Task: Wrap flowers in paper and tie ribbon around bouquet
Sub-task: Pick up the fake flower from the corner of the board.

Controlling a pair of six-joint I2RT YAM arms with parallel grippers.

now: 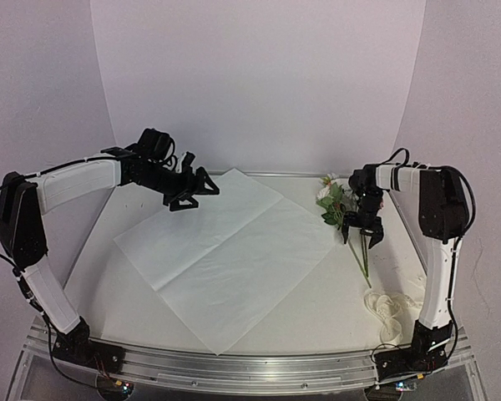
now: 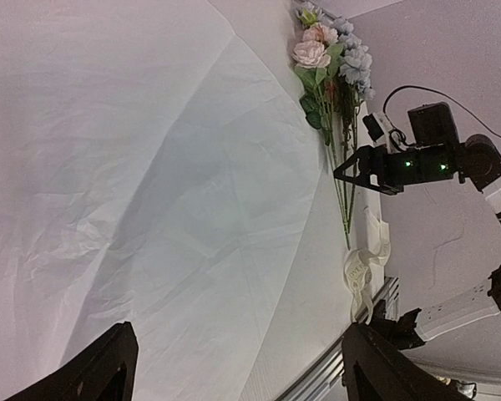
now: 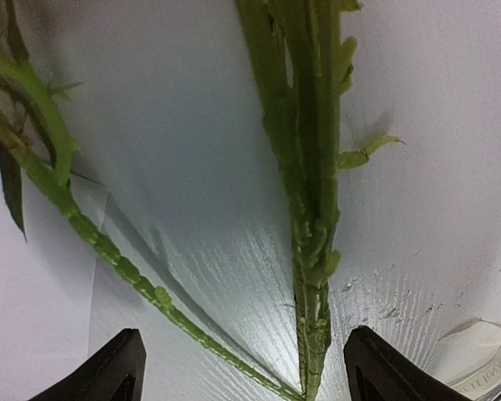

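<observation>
The right jaws are spread wide astride the stems of the flowers (image 1: 336,203), nothing gripped — the left jaws, likewise wide and empty, are held above the paper (image 1: 225,259).

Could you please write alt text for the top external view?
The right gripper, jaws open, hangs over the stems of artificial flowers lying at the right of the table, beside a large white paper sheet spread flat. The left gripper hovers open above the paper's far left edge; a cream ribbon lies bunched near the right arm's base.
</observation>
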